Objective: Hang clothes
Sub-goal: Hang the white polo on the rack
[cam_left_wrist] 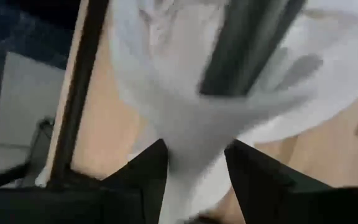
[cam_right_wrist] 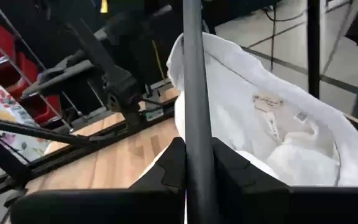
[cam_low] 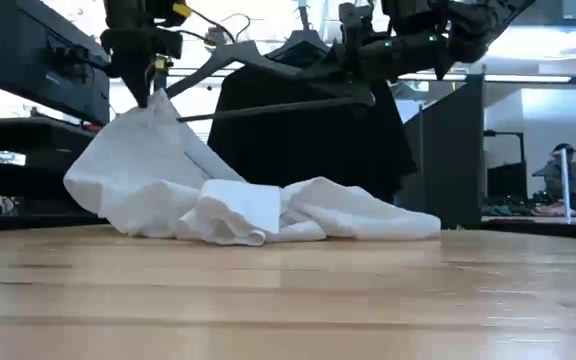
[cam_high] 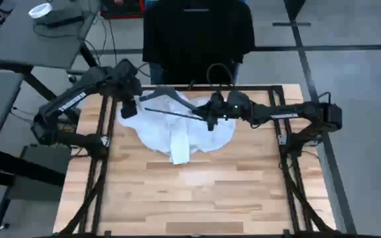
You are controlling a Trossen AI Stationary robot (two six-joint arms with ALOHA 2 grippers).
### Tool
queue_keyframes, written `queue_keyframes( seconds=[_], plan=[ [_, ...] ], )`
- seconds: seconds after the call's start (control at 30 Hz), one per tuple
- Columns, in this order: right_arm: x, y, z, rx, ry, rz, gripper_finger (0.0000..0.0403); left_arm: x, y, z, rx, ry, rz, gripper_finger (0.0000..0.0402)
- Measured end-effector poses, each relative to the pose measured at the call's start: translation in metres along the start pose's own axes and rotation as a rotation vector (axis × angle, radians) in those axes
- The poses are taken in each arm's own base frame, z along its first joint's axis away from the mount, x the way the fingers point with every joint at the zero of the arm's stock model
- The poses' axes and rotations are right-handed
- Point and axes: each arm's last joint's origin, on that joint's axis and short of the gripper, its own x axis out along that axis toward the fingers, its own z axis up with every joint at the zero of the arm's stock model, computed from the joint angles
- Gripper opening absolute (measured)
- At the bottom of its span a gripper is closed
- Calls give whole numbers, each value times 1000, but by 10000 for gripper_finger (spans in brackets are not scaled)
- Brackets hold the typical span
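Wooden table (cam_high: 197,192), white top (cam_high: 177,132) heaped at its far middle.
Left gripper (cam_left_wrist: 194,165) is part open around the top's raised edge; right gripper (cam_right_wrist: 194,162) clamps the hanger (cam_high: 177,111). Cloth could slip free if the hanger snags.

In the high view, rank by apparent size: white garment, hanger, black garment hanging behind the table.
1. Black garment
2. White garment, somewhat smaller
3. Hanger, thin; partly hidden by the grippers
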Motion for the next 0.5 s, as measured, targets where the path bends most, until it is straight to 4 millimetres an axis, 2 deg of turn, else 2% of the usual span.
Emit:
queue_keyframes(
  seconds=[0.23,0.5],
  plan=[
    [0,1,2,-31,-16,13,29,0,-3,9,-58,-146,-145,145],
    [0,2,5,-68,-40,45,29,-5,-9,31,-166,-387,-346,145]
  ],
)
